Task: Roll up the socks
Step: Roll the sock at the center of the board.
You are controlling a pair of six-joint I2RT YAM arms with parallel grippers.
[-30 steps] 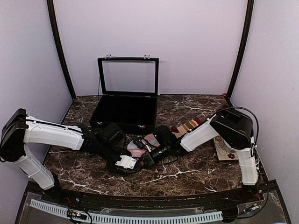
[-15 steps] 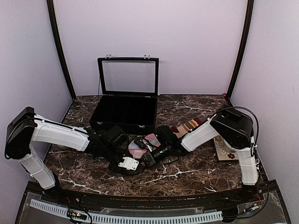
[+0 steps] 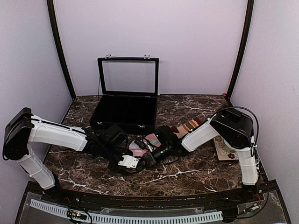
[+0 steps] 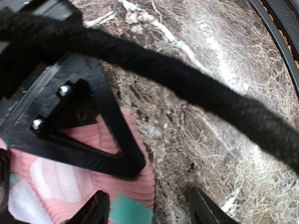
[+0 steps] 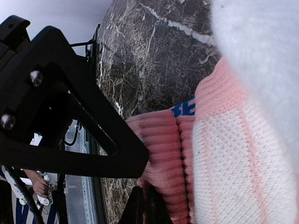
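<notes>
Rolling of the first pair looks under way; the second pair is untouched.

Two arms meet just in front of the one black display case, whose lid stands open. There are two sock pairs. The pink sock pair lies on the marble in front of the case's right corner, its ribbed edge doubled over but, by my reading, not yet a finished roll. The tan striped pair lies flat to the right of the case, so it has all its rolling left. One pale patterned flat piece sits further right. The right gripper seems pinched nearly closed on the pink cuff. The left gripper is spread wide across the sock's edge, gripping nothing.
</notes>
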